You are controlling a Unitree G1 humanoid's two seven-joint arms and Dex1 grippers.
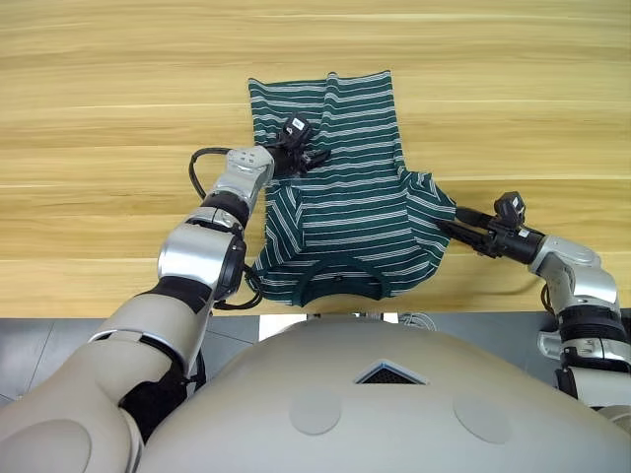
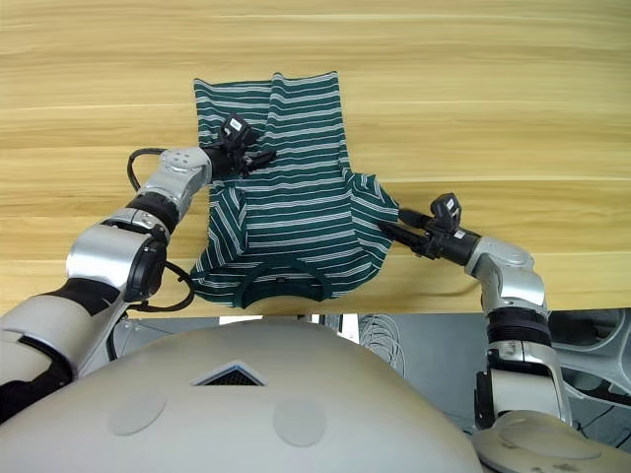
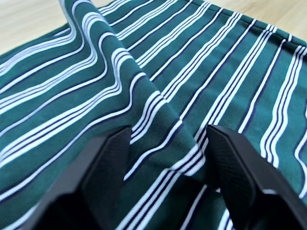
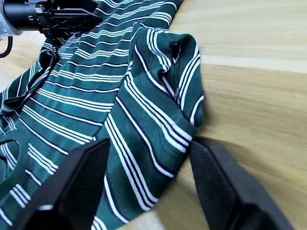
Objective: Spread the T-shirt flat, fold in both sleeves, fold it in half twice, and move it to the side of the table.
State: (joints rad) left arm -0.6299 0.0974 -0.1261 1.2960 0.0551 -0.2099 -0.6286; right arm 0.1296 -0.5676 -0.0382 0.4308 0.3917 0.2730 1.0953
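Jaws of both arms stand spread, each pair set at a green striped T-shirt that lies on a wooden tabletop.

Head views: the left jaws rest on the shirt's left half, toward the hem end. The collar lies on the robot's side of both pairs. The right jaws sit low on the wood, and the right sleeve is bunched just ahead of their tips, sticking out from the body. Cloth behind the left jaws shows slanting stripes, so that side seems to be turned in already.

Left wrist view: two black fingers stand apart with a raised ridge of cloth running between them. They straddle it without pinching, a detail too small to tell in the head views.

Right wrist view: the right jaws' fingers are wide apart, with the sleeve's folded edge lying between them. The sleeve is doubled over on itself. The left jaws show far across the shirt.

Sleeve folding appears to be the step in hand. Next, the right jaws would likely need to close on that edge and carry it inward over the body without dragging the whole shirt.
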